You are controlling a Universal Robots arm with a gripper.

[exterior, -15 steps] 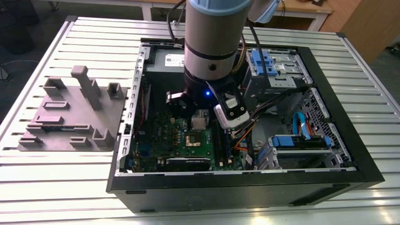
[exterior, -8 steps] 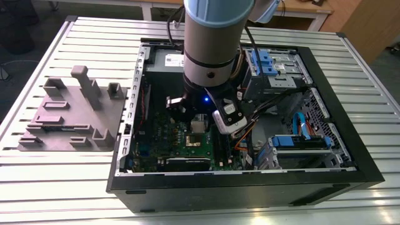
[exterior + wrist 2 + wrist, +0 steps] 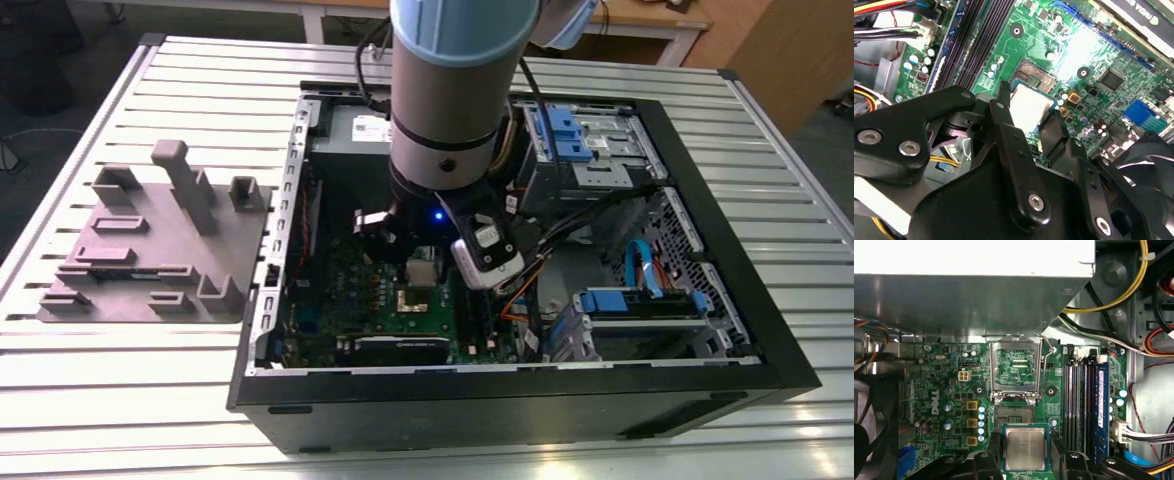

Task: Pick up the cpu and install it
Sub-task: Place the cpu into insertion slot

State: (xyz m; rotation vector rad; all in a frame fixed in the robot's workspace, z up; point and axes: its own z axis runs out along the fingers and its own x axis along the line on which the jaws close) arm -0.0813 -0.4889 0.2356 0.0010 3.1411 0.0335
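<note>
- Black gripper (image 3: 1030, 120) linkages sit closest to you in both wrist views: matte, chunky arms with silver pivot screws.
- Its fingers (image 3: 995, 449) pinch the cpu (image 3: 1025, 449) by two opposite edges, so log it as clamped on the chip.
- Cpu: flat square, brushed silver-grey lid, thin pale-green rim. It is held level inside the computer case (image 3: 747, 330), just beside the socket (image 3: 1014, 415) and not in it.
- Progress, as a judgement: pick-up is done and the chip has been carried to the board. Seating is not yet done.
- Socket is empty, and you can see a dark, finely gridded pin bed. Its metal load frame (image 3: 1015, 367) stands hinged open, thin shiny steel with a wire lever.
- Motherboard (image 3: 944, 390) is glossy green, studded with capacitors, with long dark memory slots (image 3: 1076, 395) beside the socket.
- In the exterior view, a grey fixture block (image 3: 147, 250) with blocky posts lies on the ribbed aluminium table (image 3: 801, 200), well apart from the gripper.
</note>
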